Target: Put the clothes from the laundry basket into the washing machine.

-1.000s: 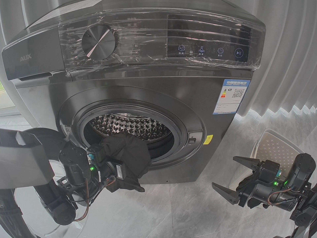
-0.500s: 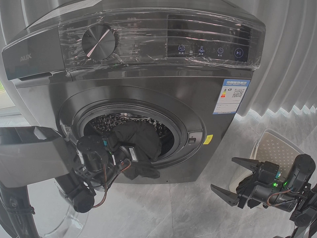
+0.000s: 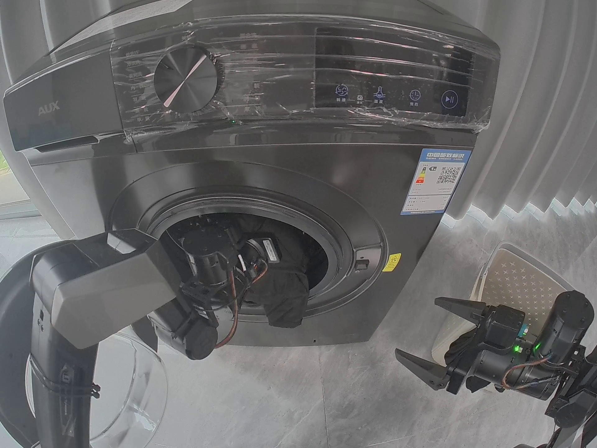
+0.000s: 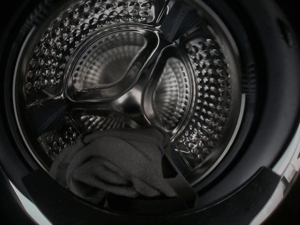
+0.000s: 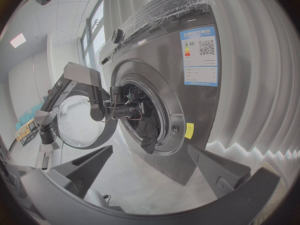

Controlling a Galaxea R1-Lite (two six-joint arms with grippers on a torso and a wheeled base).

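The washing machine is standing with its door swung open. The left arm is reaching into the drum. The laundry basket is waiting on the floor near the right pincer, which is spread wide and carrying nothing.

The dark garment is lying half inside, and one end is hanging out over the lower rim of the opening. The left pincer is gripping the cloth. To my judgement, the arm should be pushing deeper before it lets go, so that the hanging end is following inside and is not catching the door seal.

The control panel is showing small icons under plastic film. A blue-and-white energy label, brand lettering and a yellow sticker are sitting on the front.
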